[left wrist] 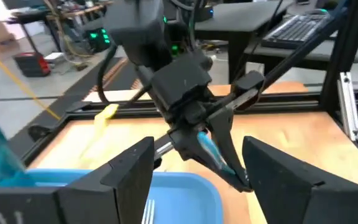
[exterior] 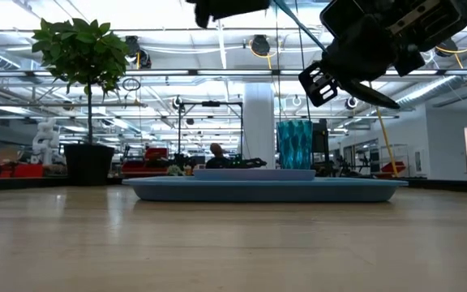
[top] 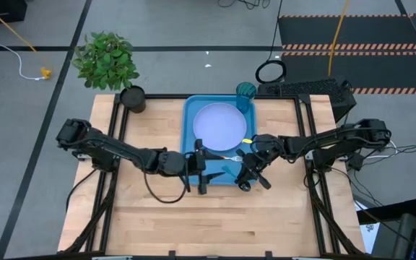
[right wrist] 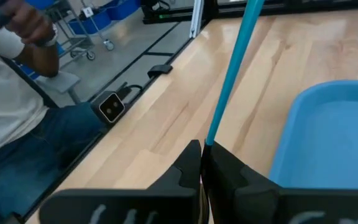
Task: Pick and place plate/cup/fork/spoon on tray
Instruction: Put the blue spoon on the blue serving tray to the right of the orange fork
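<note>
Right gripper (top: 250, 173) | your pincer is clenched on the spoon (right wrist: 232, 68), its blue handle rising from the fingertips, over the tray (top: 191, 137) at its 5 o'clock corner | left gripper (top: 199, 167) released, at 7 o'clock | tray holds plate (top: 218, 124), fork (top: 228, 157), cup (top: 245, 92) at 1 o'clock.
</note>
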`<action>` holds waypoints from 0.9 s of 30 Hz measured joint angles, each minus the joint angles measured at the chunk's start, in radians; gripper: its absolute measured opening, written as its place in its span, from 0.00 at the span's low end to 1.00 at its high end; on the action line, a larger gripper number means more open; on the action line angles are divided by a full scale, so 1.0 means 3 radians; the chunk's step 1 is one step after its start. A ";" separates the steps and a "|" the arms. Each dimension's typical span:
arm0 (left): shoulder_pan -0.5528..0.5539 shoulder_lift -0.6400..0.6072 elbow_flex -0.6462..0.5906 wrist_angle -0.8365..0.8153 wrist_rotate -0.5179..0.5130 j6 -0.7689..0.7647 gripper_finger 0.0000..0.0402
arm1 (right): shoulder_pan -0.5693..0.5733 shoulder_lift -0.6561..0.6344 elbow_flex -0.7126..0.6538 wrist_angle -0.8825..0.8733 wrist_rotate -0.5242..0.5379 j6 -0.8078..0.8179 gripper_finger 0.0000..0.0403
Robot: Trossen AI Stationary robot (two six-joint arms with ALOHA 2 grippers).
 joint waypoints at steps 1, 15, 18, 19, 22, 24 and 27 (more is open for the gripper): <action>0.0033 0.0048 0.0002 0.0077 0.0072 -0.0007 0.59 | 0.0000 0.0000 0.0002 0.0002 0.0000 0.0000 0.00; 0.0178 0.0161 0.0004 0.0351 0.0499 -0.0138 0.37 | 0.0000 0.0001 0.0003 0.0005 0.0191 -0.0033 0.00; 0.0186 0.0161 0.0004 0.0355 0.0499 -0.0159 0.32 | 0.0000 0.0001 0.0003 0.0005 0.0194 -0.0037 0.00; 0.0193 0.0161 0.0004 0.0340 0.0499 -0.0167 0.31 | 0.0000 0.0001 0.0003 0.0005 0.0197 -0.0038 0.00; 0.0227 0.0161 0.0004 0.0291 0.0499 -0.0243 0.26 | 0.0001 0.0001 0.0003 0.0004 0.0286 -0.0039 0.00; 0.0244 0.0161 0.0004 0.0287 0.0499 -0.0287 0.24 | 0.0001 0.0001 0.0003 0.0006 0.0326 -0.0040 0.00; 0.0265 0.0161 0.0004 0.0214 0.0498 -0.0362 0.21 | 0.0001 0.0001 0.0003 0.0005 0.0354 -0.0065 0.00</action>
